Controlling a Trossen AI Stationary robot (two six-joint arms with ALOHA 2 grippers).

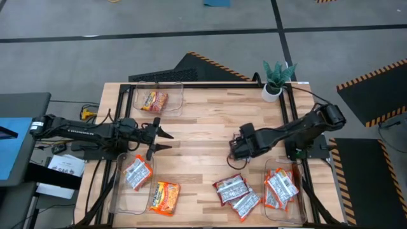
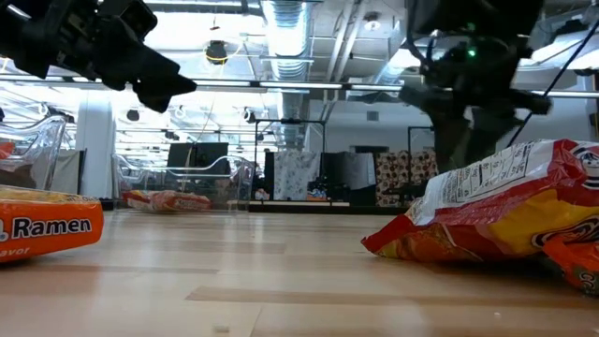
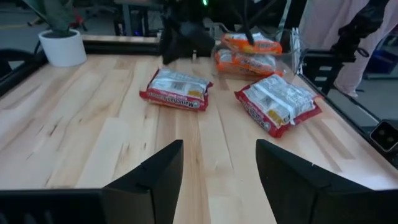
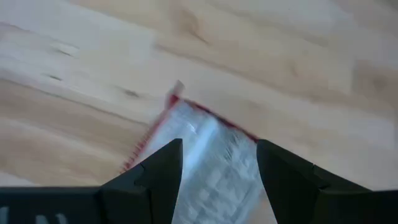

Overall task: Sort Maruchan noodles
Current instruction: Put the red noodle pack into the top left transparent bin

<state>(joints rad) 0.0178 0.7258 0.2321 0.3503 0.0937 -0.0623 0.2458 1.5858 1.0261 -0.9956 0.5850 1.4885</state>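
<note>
Two silver-white noodle packets with red edges (image 1: 230, 187) (image 1: 245, 203) lie flat on the table near its near edge. My right gripper (image 1: 236, 152) hangs open above the table just beyond them. In its wrist view its fingers (image 4: 217, 180) frame one packet's corner (image 4: 186, 124) from above without touching it. An orange packet (image 1: 164, 196) lies flat on the table near the left bin. My left gripper (image 1: 159, 137) is open and raised over the table's left half, facing the silver packets (image 3: 176, 90) (image 3: 278, 102). More packets lie in the bins.
A clear bin at the far left (image 1: 159, 89) holds an orange packet, and the near-left bin (image 1: 121, 191) holds a silver one. The near-right bin (image 1: 280, 187) holds several silver packets. A potted plant (image 1: 275, 79) stands at the far right corner. Bare wood lies mid-table.
</note>
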